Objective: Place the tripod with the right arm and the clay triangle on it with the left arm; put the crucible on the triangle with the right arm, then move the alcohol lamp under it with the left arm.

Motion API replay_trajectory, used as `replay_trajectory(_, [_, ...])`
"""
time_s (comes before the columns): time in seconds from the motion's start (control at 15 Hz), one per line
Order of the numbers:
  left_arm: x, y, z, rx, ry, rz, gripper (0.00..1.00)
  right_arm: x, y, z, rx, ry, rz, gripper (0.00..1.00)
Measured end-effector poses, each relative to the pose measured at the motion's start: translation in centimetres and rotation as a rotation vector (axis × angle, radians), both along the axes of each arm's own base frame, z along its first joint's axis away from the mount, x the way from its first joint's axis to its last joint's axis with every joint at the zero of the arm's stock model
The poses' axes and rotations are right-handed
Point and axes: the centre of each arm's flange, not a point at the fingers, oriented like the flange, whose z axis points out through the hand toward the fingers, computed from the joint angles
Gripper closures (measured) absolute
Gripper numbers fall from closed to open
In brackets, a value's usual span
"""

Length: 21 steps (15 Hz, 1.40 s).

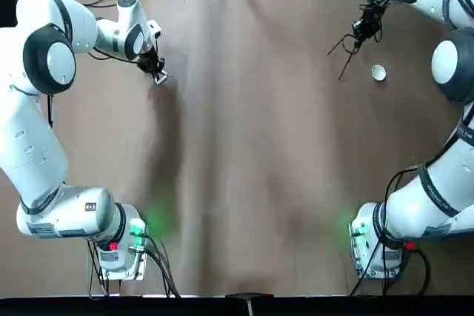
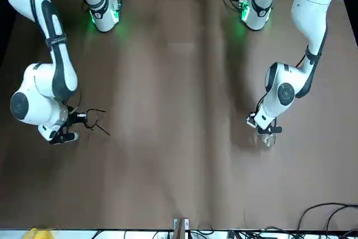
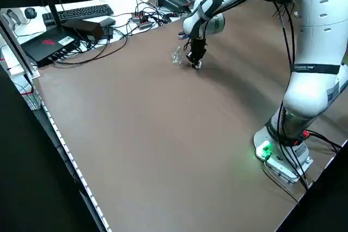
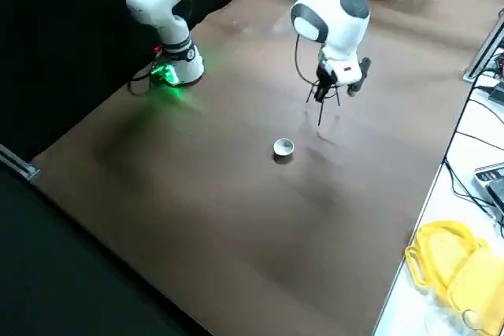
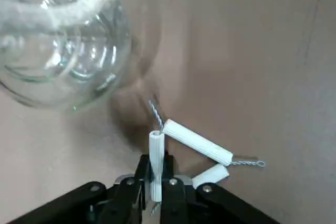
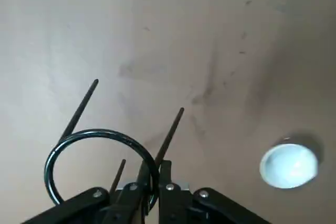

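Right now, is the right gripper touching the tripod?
Touching. The right wrist view shows the right gripper shut on the tripod, its ring pinched between the fingers and its legs pointing away; the crucible lies apart.

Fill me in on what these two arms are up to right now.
Both arms are at the table's far side, each gripping a part. The right gripper is shut on the tripod by its ring, with the crucible sitting on the table nearby. The left gripper is shut on the clay triangle, next to the alcohol lamp. Nothing is assembled yet.
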Motion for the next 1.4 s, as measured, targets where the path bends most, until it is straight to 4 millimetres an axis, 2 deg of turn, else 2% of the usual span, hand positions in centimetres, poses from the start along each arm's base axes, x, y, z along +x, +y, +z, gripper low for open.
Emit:
replay_trajectory(0.13, [0.7,0.2,1.2,-0.001,-0.023,0.012,0.88,0.1,4.0,1.4,-0.019,0.008,-0.08,0.91])
replay_trajectory(0.33, [1.2,0.5,4.1,0.017,-0.02,0.023,0.88,-0.7,12.5,4.0,-0.055,0.032,-0.201,0.91])
replay_trajectory(0.53, [1.2,0.5,7.8,0.046,0.008,0.041,0.88,-2.7,21.8,5.6,-0.076,0.018,-0.3,0.91])
replay_trajectory(0.73, [1.6,0.2,11.6,0.075,0.041,0.069,0.88,-4.8,29.0,6.4,-0.072,0.018,-0.371,0.91])
replay_trajectory(0.93, [2.6,-0.4,15.6,0.067,0.074,0.103,0.88,-6.1,36.6,5.3,-0.087,0.003,-0.434,0.91])
replay_trajectory(1.07, [3.3,-1.4,17.8,0.016,0.085,0.135,0.88,-6.5,40.8,4.1,-0.086,-0.015,-0.459,0.91])
replay_trajectory(1.2, [3.8,-2.8,19.6,-0.022,0.075,0.174,0.88,-6.7,43.7,3.0,-0.06,-0.049,-0.474,0.91])
replay_trajectory(1.27, [4.1,-4.3,20.9,-0.044,0.061,0.211,0.88,-6.7,45.4,2.0,-0.03,-0.079,-0.472,0.91])
replay_trajectory(1.4, [4.3,-5.6,22.1,-0.081,0.05,0.249,0.88,-7.2,46.6,1.0,-0.022,-0.076,-0.457,0.91])
